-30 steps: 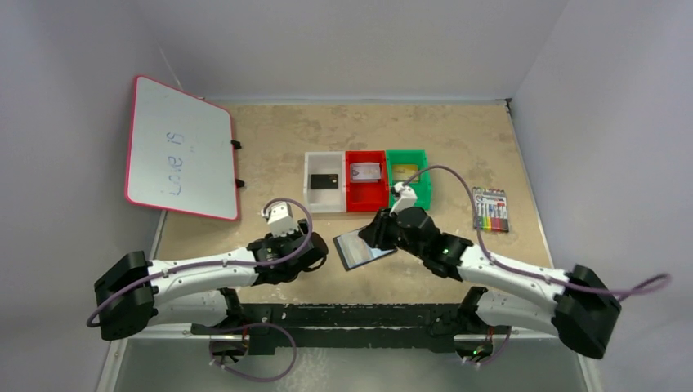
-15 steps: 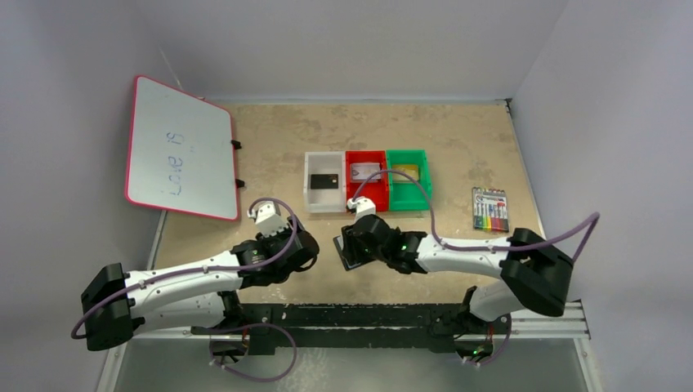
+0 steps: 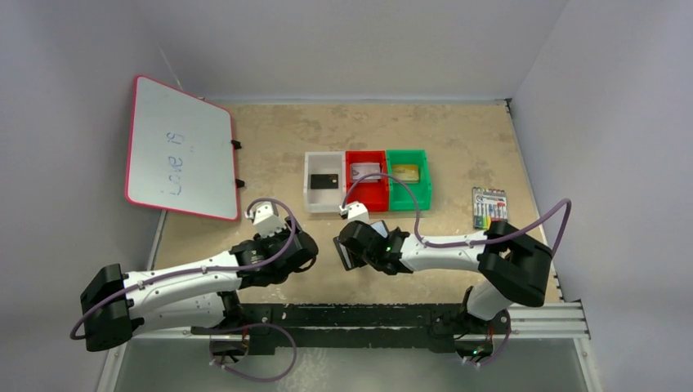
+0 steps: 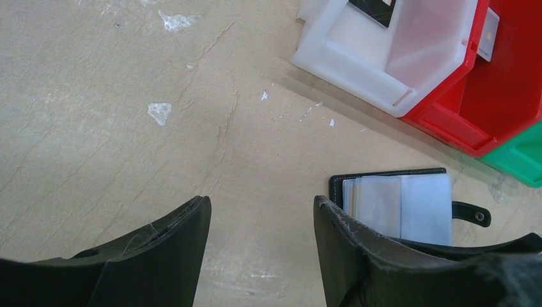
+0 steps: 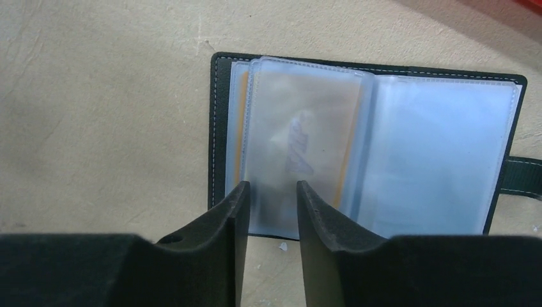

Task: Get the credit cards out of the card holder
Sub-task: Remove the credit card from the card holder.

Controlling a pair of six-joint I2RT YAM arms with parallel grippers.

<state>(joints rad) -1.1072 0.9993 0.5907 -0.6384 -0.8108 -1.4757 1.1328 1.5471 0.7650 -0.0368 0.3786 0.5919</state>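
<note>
The card holder (image 5: 383, 160) lies open and flat on the table, its frosted grey-blue sleeves up and its strap tab to the right. A tan shape shows faintly through its left sleeve. My right gripper (image 5: 271, 187) hovers over that sleeve's near edge, jaws a narrow gap apart with nothing between them. In the top view it (image 3: 353, 247) covers most of the holder (image 3: 342, 253). My left gripper (image 4: 262, 204) is open and empty, just left of the holder (image 4: 399, 204). A black card (image 3: 324, 180), a silver-grey card (image 3: 365, 171) and a gold-tan card (image 3: 406, 172) each lie in a bin.
White bin (image 3: 314, 196), red bin (image 3: 368, 196) and green bin (image 3: 423, 188) stand in a row behind the grippers. A marker pack (image 3: 490, 209) lies at the right. A whiteboard (image 3: 180, 147) leans at the back left.
My right gripper has come down and turned, its arm folding in, and still sits over the card holder, which has not moved. My left gripper has drawn slightly left.
</note>
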